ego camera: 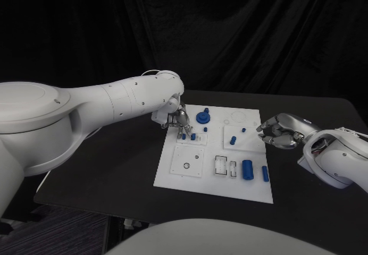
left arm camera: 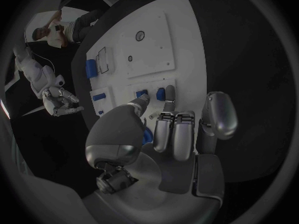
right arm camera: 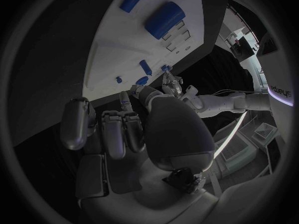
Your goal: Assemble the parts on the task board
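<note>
parts sit all over the white task board (ego camera: pixel 184 178) at the middle of the frame. the left hand (ego camera: pixel 178 118) reaches down from the upper left, fingers pointing at the board, tips just over two small blue pegs (ego camera: pixel 187 136) near its left edge; whether it pinches anything i cannot tell. the right hand (ego camera: pixel 281 131) hangs at the board's right edge, fingers curled in, nothing in them. further out lie a blue knob (ego camera: pixel 203 117) and a thick blue cylinder (ego camera: pixel 248 169).
</note>
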